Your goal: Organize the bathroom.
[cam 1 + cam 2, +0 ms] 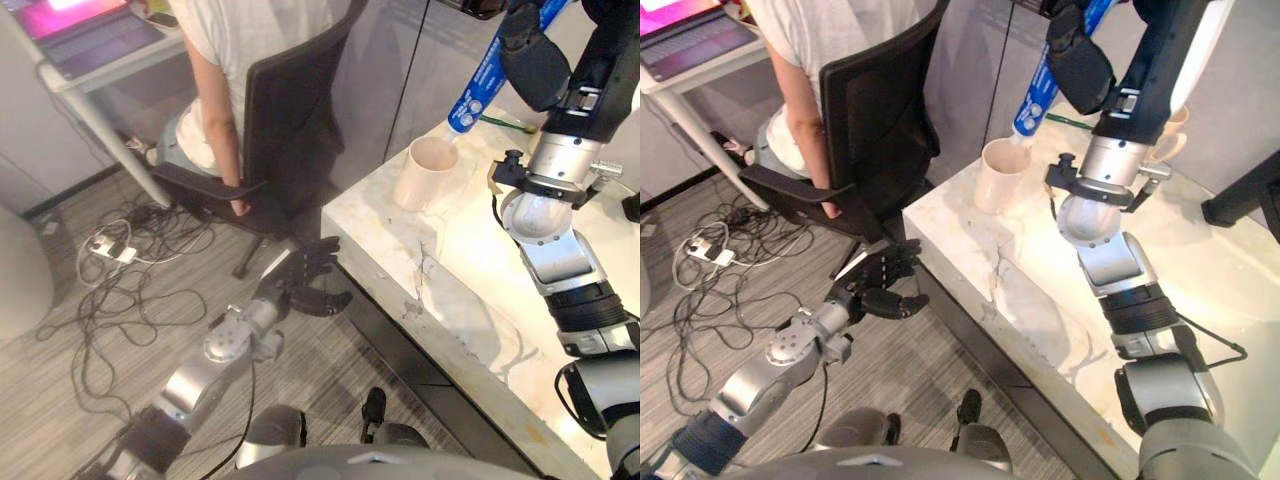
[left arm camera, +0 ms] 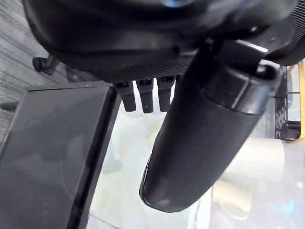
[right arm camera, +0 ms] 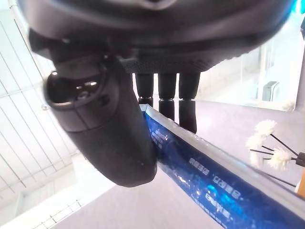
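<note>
The toothpaste tube (image 1: pixel 482 82), blue with a white cap end, hangs slanted in my right hand (image 1: pixel 535 62), my fingers (image 3: pixel 167 95) and thumb curled round its upper part. Its capped tip points down at the mouth of the cream cup (image 1: pixel 425 172), just above the rim; I cannot tell whether it touches. The cup stands upright near the far left corner of the pale marble counter (image 1: pixel 470 300).

My left hand (image 1: pixel 880 280) hangs low over the grey floor, just off the counter's left edge, its fingers loosely spread and holding nothing.

Left of the counter stands a black office chair (image 1: pixel 290 120) with a person (image 1: pixel 225 70) seated in it, back to me, at a white desk with an open laptop (image 1: pixel 95 35). A tangle of cables and a power strip (image 1: pixel 110 250) lies on the floor beneath. Beyond the cup a green stick-like item (image 1: pixel 505 122) lies on the counter, too small to identify. A 2nd cream mug (image 1: pixel 1172 135) sits behind my right forearm, mostly hidden. The tube's top end is cut off by the frame.
</note>
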Available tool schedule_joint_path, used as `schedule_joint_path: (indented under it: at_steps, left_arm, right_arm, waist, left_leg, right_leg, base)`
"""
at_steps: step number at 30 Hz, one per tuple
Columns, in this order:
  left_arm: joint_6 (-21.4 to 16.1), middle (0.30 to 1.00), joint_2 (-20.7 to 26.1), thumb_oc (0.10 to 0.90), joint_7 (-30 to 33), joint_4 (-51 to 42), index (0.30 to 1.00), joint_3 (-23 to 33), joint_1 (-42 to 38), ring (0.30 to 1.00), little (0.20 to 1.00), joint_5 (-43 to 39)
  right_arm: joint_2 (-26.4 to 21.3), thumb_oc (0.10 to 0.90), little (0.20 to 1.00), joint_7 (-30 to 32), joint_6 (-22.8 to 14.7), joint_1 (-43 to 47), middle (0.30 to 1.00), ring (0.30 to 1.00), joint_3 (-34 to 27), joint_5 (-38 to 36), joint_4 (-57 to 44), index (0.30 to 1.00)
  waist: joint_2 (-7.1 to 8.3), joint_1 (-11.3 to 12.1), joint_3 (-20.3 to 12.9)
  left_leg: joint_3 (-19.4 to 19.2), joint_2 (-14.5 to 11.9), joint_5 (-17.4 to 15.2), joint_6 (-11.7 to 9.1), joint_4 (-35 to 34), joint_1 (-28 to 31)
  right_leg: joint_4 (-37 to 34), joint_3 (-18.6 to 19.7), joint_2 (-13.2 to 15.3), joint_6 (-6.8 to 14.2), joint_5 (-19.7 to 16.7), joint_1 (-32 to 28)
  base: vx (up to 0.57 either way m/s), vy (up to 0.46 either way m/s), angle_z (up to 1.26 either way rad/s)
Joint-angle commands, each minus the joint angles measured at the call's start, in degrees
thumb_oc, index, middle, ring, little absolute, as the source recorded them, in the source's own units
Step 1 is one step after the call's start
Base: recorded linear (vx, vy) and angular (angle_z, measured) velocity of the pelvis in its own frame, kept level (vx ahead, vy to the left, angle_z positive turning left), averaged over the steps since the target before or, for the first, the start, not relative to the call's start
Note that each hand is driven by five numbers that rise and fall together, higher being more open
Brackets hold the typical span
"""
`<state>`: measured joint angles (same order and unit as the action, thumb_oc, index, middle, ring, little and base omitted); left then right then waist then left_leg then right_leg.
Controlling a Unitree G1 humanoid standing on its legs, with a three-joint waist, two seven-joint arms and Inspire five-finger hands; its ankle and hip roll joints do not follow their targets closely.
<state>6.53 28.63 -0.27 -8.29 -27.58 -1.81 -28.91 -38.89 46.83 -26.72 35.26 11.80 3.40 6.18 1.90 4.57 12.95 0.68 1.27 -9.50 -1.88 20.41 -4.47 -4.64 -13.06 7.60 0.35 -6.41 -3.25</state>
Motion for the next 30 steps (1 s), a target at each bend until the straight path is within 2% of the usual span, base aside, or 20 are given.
schedule_joint_path:
  at_steps: [1, 3, 4, 5, 6, 8, 14, 23, 30]
  left_arm:
    - [-7.51, 0.9, 0.71, 0.8, -2.9, -6.06, 0.9, -2.6, -4.58, 0.9, 0.9, -1.53]
    - [-7.63, 0.9, 0.83, 0.8, -3.01, -5.64, 0.9, -3.04, -4.9, 0.9, 0.9, -1.54]
    - [-7.45, 0.9, 0.89, 0.8, -2.6, -5.48, 0.9, -3.3, -5.19, 0.9, 0.9, -1.55]
    - [-7.45, 0.9, 0.89, 0.8, -2.58, -5.46, 0.9, -3.34, -5.21, 0.9, 0.9, -1.55]
    - [-6.68, 0.9, 1.27, 0.8, -2.05, -5.54, 0.9, -3.45, -5.83, 0.9, 0.9, -2.34]
    - [-5.63, 0.9, 1.77, 0.8, -2.08, -6.12, 0.9, -3.08, -5.93, 0.9, 0.9, -2.55]
    - [-4.06, 0.9, 3.21, 0.8, -2.96, -6.96, 0.9, -2.41, -5.88, 0.9, 0.9, -3.6]
    - [-2.62, 0.9, 4.37, 0.8, -3.42, -7.98, 0.9, -1.54, -4.96, 0.9, 0.9, -5.26]
    - [-3.0, 0.9, 3.94, 0.8, -1.9, -7.64, 0.9, -2.19, -4.82, 0.9, 0.9, -4.94]
  right_arm:
    - [-4.01, 0.4, 0.3, 2.77, -5.61, 3.79, 0.3, 0.3, -3.53, 0.92, -0.98, 0.3]
    - [-4.74, 0.4, 0.3, 3.15, -6.87, 2.08, 0.3, 0.3, -3.81, 0.99, -1.07, 0.3]
    - [-5.06, 0.4, 0.3, 2.8, -7.88, 1.45, 0.3, 0.3, -3.96, 0.44, -0.81, 0.3]
    - [-5.08, 0.4, 0.3, 2.77, -7.91, 1.42, 0.3, 0.3, -3.99, 0.41, -0.79, 0.3]
    - [-5.32, 0.4, 0.3, 1.92, -8.33, 0.94, 0.3, 0.3, -4.29, -0.21, -0.56, 0.3]
    - [-5.54, 0.4, 0.3, 0.68, -8.62, 0.02, 0.3, 0.3, -4.99, -1.76, -0.91, 0.3]
    - [-4.57, 0.4, 0.3, -0.08, -6.51, -3.15, 0.3, 0.3, -6.23, -1.13, -3.26, 0.3]
    - [-3.52, 0.4, 0.3, -1.43, -5.4, -5.4, 0.3, 0.3, -6.49, -1.53, -4.15, 0.3]
    - [-1.37, 0.4, 0.3, -2.65, -4.41, -7.97, 0.3, 0.3, -6.03, -2.46, -6.58, 0.3]
  waist:
    - [-0.49, -0.12, -3.54]
    - [-0.62, -0.42, -3.05]
    - [-0.37, -0.65, -3.47]
    - [-0.35, -0.64, -3.44]
    - [-0.76, -1.07, -4.24]
    - [-1.27, -1.42, -5.1]
    - [-2.02, -2.09, -6.45]
    - [-2.04, -2.11, -6.96]
    - [-1.99, -2.62, -7.07]
  left_leg:
    - [-4.2, -5.77, 11.6, -3.03, -20.3, 2.11]
    - [-4.36, -6.37, 13.62, -3.4, -19.05, 0.89]
    - [-3.24, -5.23, 12.11, -2.82, -19.7, 2.02]
    - [-3.23, -5.18, 12.11, -2.78, -19.78, 2.12]
    - [-2.67, -4.47, 11.13, -2.51, -22.79, 5.15]
    - [-2.83, -4.27, 10.56, -2.44, -24.54, 7.23]
    - [-3.92, -4.21, 9.76, -2.05, -25.41, 8.01]
    - [-4.78, -3.7, 8.95, -0.99, -25.41, 8.62]
    - [-5.3, -3.43, 8.44, -0.35, -25.41, 8.83]
  right_leg:
    - [1.57, 1.04, -5.33, 6.16, 8.57, -4.44]
    - [2.04, 1.19, -5.19, 6.18, 9.13, -4.84]
    - [1.84, 1.07, -4.41, 6.62, 8.8, -4.67]
    - [1.82, 1.05, -4.37, 6.66, 8.82, -4.75]
    - [1.8, 0.18, -3.19, 7.42, 8.37, -4.35]
    - [2.04, -0.61, -2.46, 8.05, 8.28, -3.98]
    - [2.93, -1.88, -1.48, 8.77, 8.56, -3.25]
    - [3.04, -1.82, -0.92, 9.33, 8.34, -3.24]
    - [3.21, -1.67, -1.01, 9.47, 8.55, -3.25]
  base:
    - [0.24, 0.192, 0.28]
    - [0.17, 0.146, 0.24]
    - [0.1, 0.082, 0.06]
    - [0.19, 0.148, -0.42]
    - [0.17, 0.128, -0.58]
    - [0.19, 0.119, -0.49]
    - [0.09, 0.037, 0.06]
    - [0.06, 0.009, 0.02]
    - [0.01, 0.019, -0.14]
